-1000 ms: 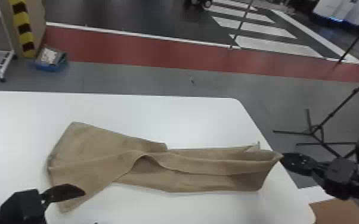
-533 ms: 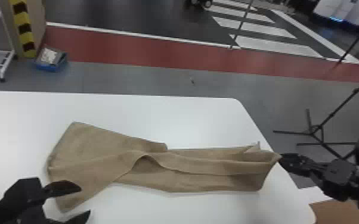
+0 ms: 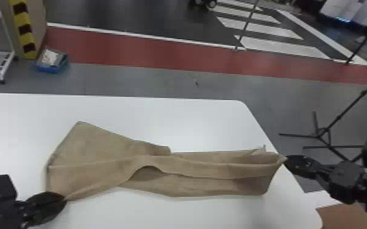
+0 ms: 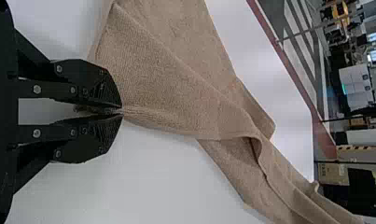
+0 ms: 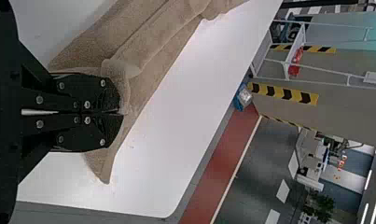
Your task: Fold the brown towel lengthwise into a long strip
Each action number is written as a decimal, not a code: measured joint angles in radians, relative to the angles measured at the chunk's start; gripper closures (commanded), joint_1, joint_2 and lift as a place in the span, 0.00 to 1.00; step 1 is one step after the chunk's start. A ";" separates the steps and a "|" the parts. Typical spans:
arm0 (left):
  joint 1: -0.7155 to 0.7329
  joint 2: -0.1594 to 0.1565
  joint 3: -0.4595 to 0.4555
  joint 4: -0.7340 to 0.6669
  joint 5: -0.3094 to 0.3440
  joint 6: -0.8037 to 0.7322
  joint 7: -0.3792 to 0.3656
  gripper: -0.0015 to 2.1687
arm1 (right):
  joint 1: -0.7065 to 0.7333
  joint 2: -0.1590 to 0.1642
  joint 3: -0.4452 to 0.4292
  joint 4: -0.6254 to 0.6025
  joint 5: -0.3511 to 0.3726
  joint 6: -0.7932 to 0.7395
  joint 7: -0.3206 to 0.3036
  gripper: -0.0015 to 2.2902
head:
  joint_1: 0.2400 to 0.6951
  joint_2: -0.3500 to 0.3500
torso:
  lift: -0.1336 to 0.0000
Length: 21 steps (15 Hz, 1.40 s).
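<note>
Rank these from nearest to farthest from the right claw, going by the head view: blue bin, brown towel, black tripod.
1. Brown towel: pinched in the right claw, stretching left.
2. Black tripod: on the floor, past the table's right side.
3. Blue bin: on the floor, far left.

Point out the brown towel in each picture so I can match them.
Head view: lower middle, towel lying across the white table.
Left wrist view: towel running away from the left gripper's pinch.
Right wrist view: towel pinched by the right gripper at one end.
Shared landmark: the red floor strip beyond the table.
</note>
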 measured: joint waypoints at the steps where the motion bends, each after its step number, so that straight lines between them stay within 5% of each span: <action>1: 0.005 0.000 0.013 -0.011 0.003 0.002 -0.003 0.82 | -0.001 0.000 -0.001 -0.001 -0.001 0.000 0.000 0.89 | 1.00 0.00 | 0.14; 8: 0.012 -0.008 0.074 -0.210 0.041 0.070 -0.005 0.82 | -0.064 0.000 0.001 -0.081 -0.038 0.106 0.000 0.89 | 1.00 0.00 | 0.14; 12: -0.232 -0.042 0.071 -0.173 0.066 0.252 0.005 0.82 | -0.246 -0.046 0.144 -0.069 0.080 0.290 -0.048 0.89 | 1.00 0.02 | 0.14; 13: -0.307 -0.060 0.065 -0.124 0.073 0.283 0.011 0.82 | -0.297 -0.057 0.190 -0.047 0.117 0.327 -0.064 0.89 | 0.95 0.03 | 0.14; 15: -0.497 -0.098 0.039 0.047 0.078 0.327 0.062 0.98 | -0.439 -0.077 0.287 0.046 0.195 0.398 -0.107 0.89 | 0.81 0.07 | 0.14; 19: -0.855 -0.150 0.018 0.436 0.103 0.337 0.255 0.98 | -0.712 -0.093 0.393 0.271 0.269 0.493 -0.227 0.89 | 0.52 0.12 | 0.14; 21: -0.953 -0.152 0.032 0.500 0.123 0.338 0.284 0.98 | -0.811 -0.101 0.401 0.320 0.266 0.516 -0.273 0.89 | 0.39 0.13 | 0.14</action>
